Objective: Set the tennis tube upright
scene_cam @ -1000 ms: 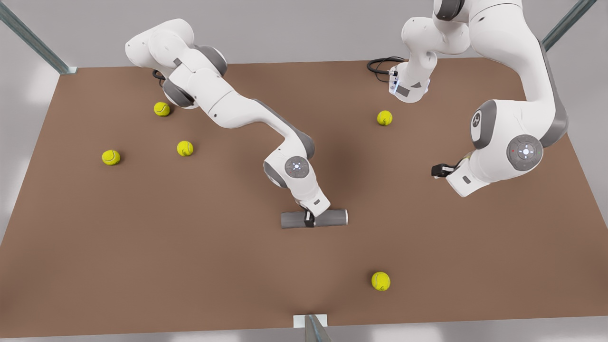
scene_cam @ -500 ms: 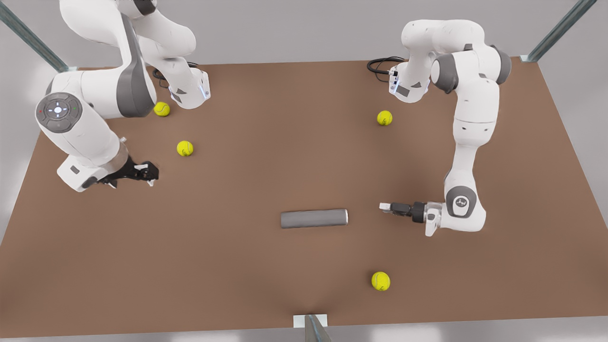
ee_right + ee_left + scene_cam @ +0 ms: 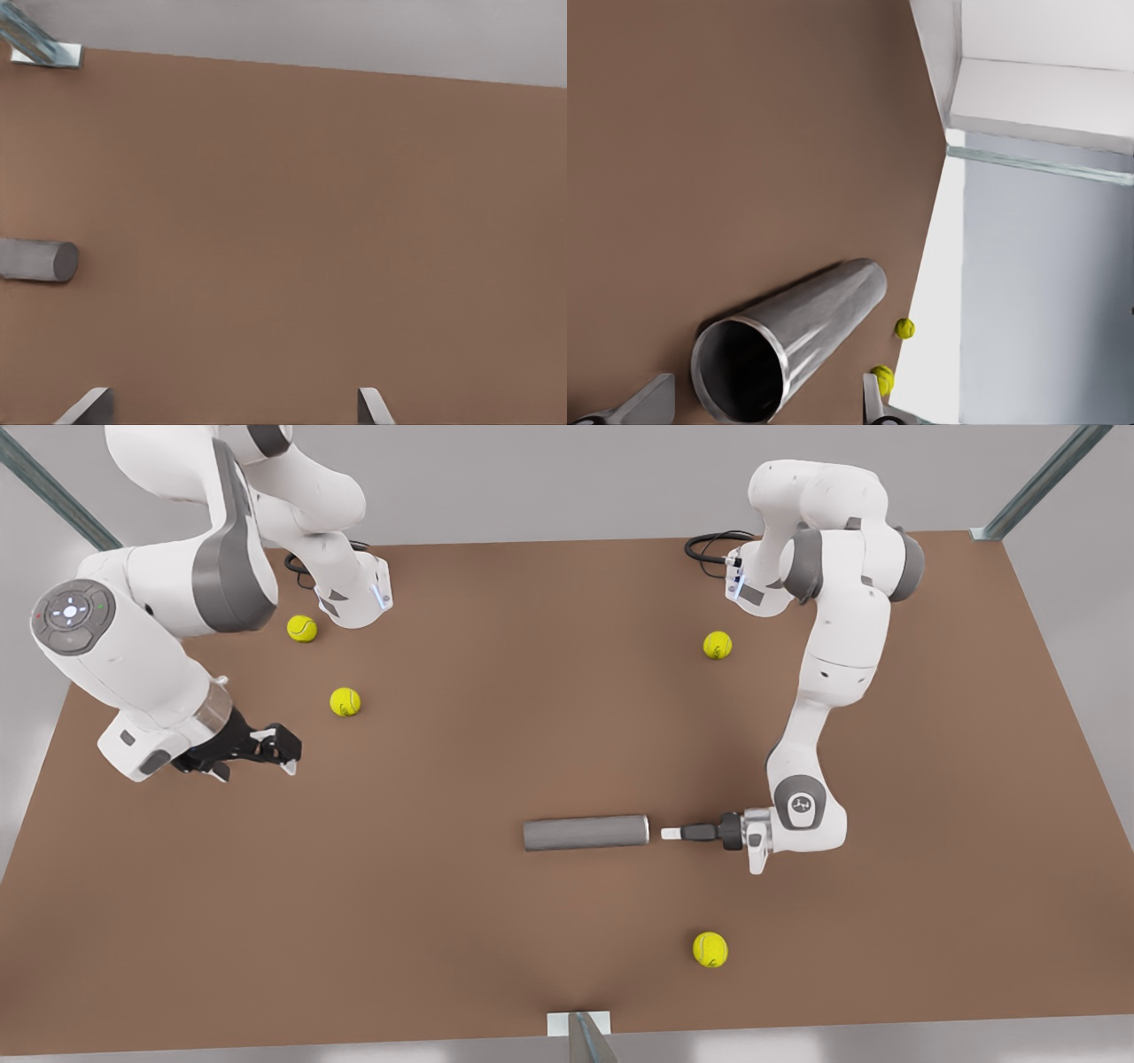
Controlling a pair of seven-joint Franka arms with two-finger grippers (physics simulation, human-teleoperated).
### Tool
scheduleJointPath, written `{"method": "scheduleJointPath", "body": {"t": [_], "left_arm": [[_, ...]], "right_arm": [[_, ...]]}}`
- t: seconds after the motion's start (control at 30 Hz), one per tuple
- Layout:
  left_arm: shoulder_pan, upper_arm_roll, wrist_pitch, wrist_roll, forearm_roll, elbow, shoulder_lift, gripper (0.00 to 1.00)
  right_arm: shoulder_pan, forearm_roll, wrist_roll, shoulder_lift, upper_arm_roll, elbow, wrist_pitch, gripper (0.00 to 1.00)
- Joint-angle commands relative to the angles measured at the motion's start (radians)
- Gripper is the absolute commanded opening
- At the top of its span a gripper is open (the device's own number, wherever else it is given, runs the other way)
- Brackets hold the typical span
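Since half a second ago, the left claw (image 3: 671,833) has closed most of the gap to the tennis tube (image 3: 586,833) and now sits just off its lighter-rimmed end on the front view's right, while the right claw (image 3: 285,747) has barely shifted. That tube lies flat on the brown surface (image 3: 496,957), its length running across the front view, gripped by nothing.

From the left wrist view the tennis tube (image 3: 788,345) shows a dark hollow mouth facing the camera, framed by two spread fingertips (image 3: 651,398) that are cut off at the picture's edge; the claw is wide open and empty. Side-on in the front view, those fingers overlap and their spacing is hard to make out.

Over by the front view's left edge, the right claw hangs above the surface, well apart from the tube, waiting. Its wrist view catches two separated fingertips (image 3: 89,405) with bare surface between them, open and empty, and the tube's closed end (image 3: 40,260), the rest cropped.

Four tennis balls (image 3: 710,949) are visible, scattered on the surface, none touching the tube
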Motion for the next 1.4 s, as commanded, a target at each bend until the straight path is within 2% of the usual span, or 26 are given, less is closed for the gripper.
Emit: {"method": "scheduleJointPath", "body": {"t": [0.0, 0.17, 1.13, 1.27, 1.37], "left_arm": [[-0.004, 0.000, 0.003, 0.000, -0.063, 0.000, 0.000, 1.00], [-0.040, -0.008, 0.054, 0.000, -0.124, 0.000, 0.001, 1.00], [-0.054, -0.032, 0.092, 0.010, -0.123, -0.049, -0.012, 1.00], [-0.055, -0.043, 0.095, 0.010, -0.123, -0.049, -0.012, 0.94], [-0.055, -0.052, 0.101, 0.010, -0.123, -0.048, -0.012, 0.85]], "right_arm": [[-0.003, 0.002, 0.001, 0.001, 0.000, 0.001, 0.010, 1.00], [-0.002, 0.005, 0.001, 0.002, 0.000, -0.002, 0.024, 1.00], [-0.005, -0.004, 0.003, 0.002, 0.000, -0.003, 0.016, 1.00], [-0.005, -0.004, 0.003, 0.002, 0.000, -0.003, 0.016, 1.00], [-0.003, -0.004, 0.004, 0.002, 0.000, -0.003, 0.016, 1.00]]}}
